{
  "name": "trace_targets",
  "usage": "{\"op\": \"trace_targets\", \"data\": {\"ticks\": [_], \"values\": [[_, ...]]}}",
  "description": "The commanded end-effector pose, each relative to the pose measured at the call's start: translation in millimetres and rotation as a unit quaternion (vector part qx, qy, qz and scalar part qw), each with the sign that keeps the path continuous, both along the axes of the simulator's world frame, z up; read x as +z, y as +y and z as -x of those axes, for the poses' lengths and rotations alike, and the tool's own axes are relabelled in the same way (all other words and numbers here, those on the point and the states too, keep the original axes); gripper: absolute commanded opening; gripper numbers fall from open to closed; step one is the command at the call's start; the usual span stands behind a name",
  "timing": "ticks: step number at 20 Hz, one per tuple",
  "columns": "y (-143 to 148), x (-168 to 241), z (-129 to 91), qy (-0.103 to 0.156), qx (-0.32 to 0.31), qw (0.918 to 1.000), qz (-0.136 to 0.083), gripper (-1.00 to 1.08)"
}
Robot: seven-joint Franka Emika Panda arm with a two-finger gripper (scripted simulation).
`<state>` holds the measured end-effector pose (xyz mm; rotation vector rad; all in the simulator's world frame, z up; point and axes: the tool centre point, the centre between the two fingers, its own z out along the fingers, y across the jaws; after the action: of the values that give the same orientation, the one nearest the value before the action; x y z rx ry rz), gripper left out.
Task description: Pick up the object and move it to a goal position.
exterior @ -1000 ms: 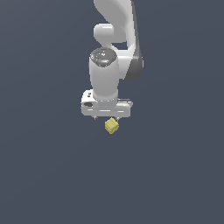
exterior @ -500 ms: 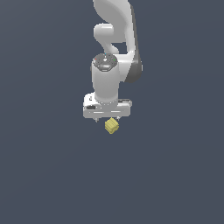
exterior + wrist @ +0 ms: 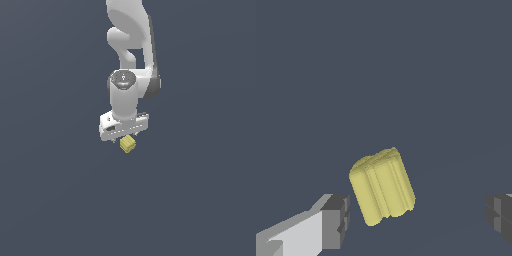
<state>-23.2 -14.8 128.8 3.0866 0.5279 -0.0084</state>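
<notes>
While the smooth white pincer gapes wide, the ridged pale-yellow object sits untouched between its grey pads.

Bare simulator scene, not a real room: flat slate-grey backdrop fills every corner, no walls or furniture, only an untextured white arm at upper centre.

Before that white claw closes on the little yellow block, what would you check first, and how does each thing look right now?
1. Gripper open: ok, jaws stand wide apart.
2. Yellow block between the fingers: ok, in the wrist view.
3. Fingers clear of the block: ok, gaps on both sides.
4. Block square to the jaws: not ok, it looks tilted.
5. Gripper low enough to grip: cannot tell.
6. Goal position visible: not ok, no marker shows.
</notes>
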Motion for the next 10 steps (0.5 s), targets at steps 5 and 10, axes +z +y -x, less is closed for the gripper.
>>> {"op": "trace_targets", "data": {"ticks": [5,10], "values": [[6.0,-20.6,13.1,0.0,0.088,0.9961,-0.002,1.0],[9.6,-31.1,20.5,0.0,0.135,0.9909,-0.004,1.0]]}}
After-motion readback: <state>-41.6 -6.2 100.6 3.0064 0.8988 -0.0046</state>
